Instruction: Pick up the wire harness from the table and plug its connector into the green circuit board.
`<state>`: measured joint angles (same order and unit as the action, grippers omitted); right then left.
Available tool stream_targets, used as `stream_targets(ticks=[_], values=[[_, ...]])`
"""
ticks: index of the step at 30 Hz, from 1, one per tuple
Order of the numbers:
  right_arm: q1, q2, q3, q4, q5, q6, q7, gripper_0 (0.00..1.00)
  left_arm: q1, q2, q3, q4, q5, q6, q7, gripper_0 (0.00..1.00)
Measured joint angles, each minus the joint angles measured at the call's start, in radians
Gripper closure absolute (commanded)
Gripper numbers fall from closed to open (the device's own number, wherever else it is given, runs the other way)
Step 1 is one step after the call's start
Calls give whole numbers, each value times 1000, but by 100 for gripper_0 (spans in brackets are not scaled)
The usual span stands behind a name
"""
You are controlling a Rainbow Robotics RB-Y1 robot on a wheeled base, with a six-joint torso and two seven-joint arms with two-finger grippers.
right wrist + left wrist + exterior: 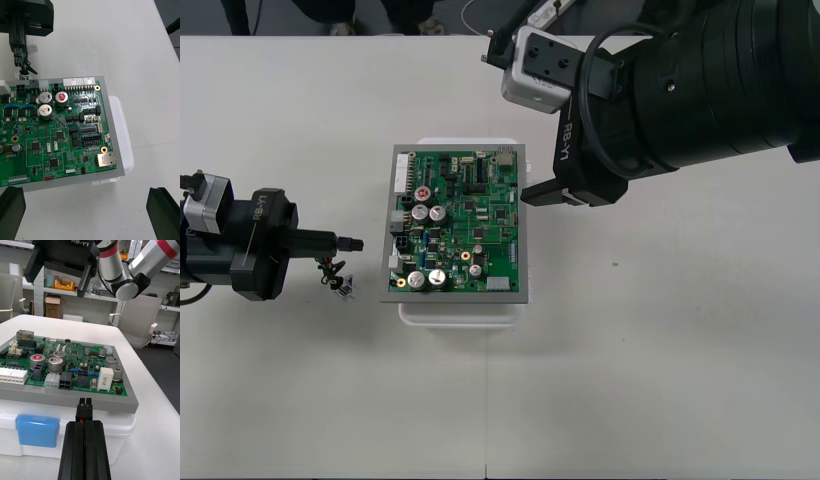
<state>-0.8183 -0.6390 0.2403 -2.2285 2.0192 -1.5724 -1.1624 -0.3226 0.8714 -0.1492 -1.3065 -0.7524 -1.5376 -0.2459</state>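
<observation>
While clamped in left gripper, boxy black plug near green board.

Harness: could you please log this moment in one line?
left fingers shut on harness plug | plug short of board | right fingers open beside board

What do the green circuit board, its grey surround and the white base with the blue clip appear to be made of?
Green circuit board: rigid laminate, glossy green coat with white print.
Grey surround: flat matte plate, painted metal or plastic; cannot tell.
White base: smooth moulded plastic, rounded corners, slight sheen.
Blue clip: likely plastic too, satin.
</observation>
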Motion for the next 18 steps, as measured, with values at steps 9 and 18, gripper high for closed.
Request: stream_targets(ticks=[9,18], values=[[21,0,20,-21,-19,0,0,6,-2,0,0,14,-6,0,-32,100],[26,0,68,-21,-34,0,0,6,-29,0,-10,53,-19,0,-47,100]])
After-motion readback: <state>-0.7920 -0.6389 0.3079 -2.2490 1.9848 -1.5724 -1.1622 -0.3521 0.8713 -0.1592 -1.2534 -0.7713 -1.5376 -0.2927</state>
